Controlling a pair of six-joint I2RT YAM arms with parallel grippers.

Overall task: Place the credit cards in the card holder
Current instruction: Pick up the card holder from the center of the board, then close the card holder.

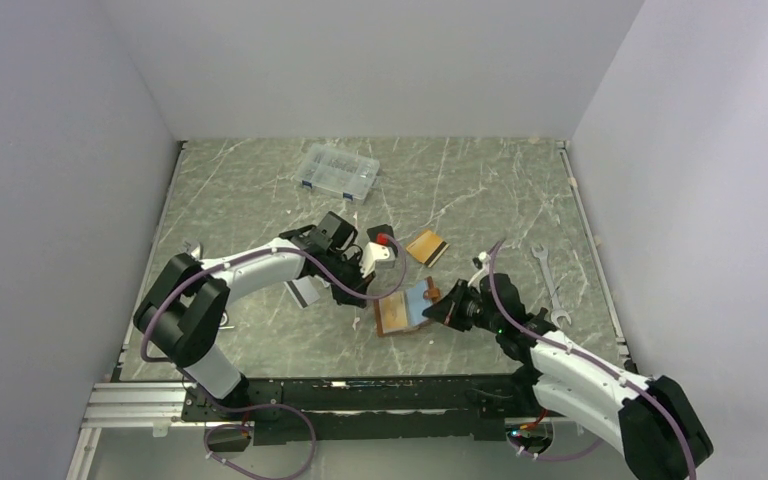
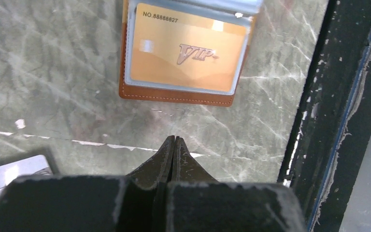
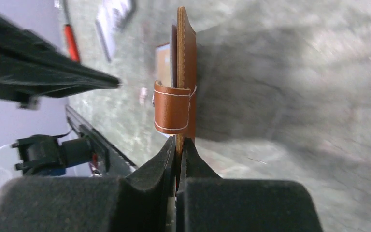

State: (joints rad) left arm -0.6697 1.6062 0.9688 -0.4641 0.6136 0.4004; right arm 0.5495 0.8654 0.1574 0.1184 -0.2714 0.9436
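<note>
The brown leather card holder point(image 1: 400, 312) lies open near the table's front middle, and an orange card point(image 2: 188, 53) sits in its clear sleeve. My right gripper point(image 3: 178, 143) is shut on the holder's point(image 3: 186, 72) right edge, just below the snap strap point(image 3: 174, 111). My left gripper point(image 2: 174, 140) is shut with nothing in it, hovering a little short of the holder's point(image 2: 174, 94) near edge. Another orange card point(image 1: 427, 247) with a dark stripe lies on the table behind the holder. A silver-grey card point(image 1: 305, 292) lies left of my left gripper point(image 1: 362, 290).
A clear compartment box point(image 1: 338, 172) stands at the back. A small black rectangle point(image 1: 380, 232) lies behind the holder. A wrench lies at the right. The black front rail point(image 2: 328, 121) runs close to the left gripper.
</note>
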